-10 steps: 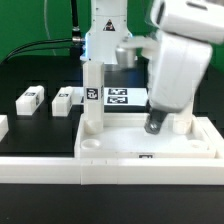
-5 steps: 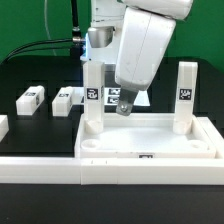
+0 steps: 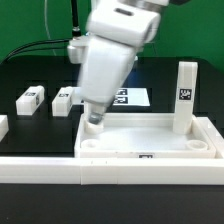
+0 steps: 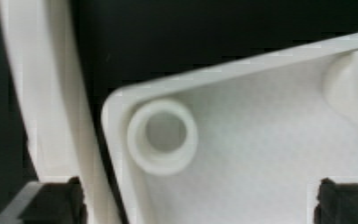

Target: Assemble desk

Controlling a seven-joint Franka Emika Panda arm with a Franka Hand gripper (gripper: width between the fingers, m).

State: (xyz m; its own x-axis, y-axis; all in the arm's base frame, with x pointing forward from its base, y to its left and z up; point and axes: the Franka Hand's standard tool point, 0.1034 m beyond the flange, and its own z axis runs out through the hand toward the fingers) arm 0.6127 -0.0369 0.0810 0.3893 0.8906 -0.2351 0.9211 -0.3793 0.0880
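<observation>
The white desk tabletop (image 3: 150,140) lies upside down inside the front border bars. One square leg (image 3: 185,95) stands upright at its corner on the exterior view's right. The other standing leg is hidden behind my arm. Two loose legs (image 3: 31,99) (image 3: 66,99) lie on the black table at the exterior view's left. My gripper (image 3: 95,120) hangs over the tabletop's left end, blurred by motion. In the wrist view the gripper (image 4: 197,205) is open and empty, its fingers (image 4: 51,205) wide apart above a tabletop corner with an empty round hole (image 4: 162,135).
A long white border bar (image 3: 110,172) runs along the front and another (image 4: 60,100) lies right beside the tabletop's edge. The marker board (image 3: 135,98) lies behind the tabletop, partly covered by my arm. Cables hang at the back.
My arm has swept from the leg on the exterior view's right across the tabletop to its left end. It now covers the left standing leg. The right leg stands free.
</observation>
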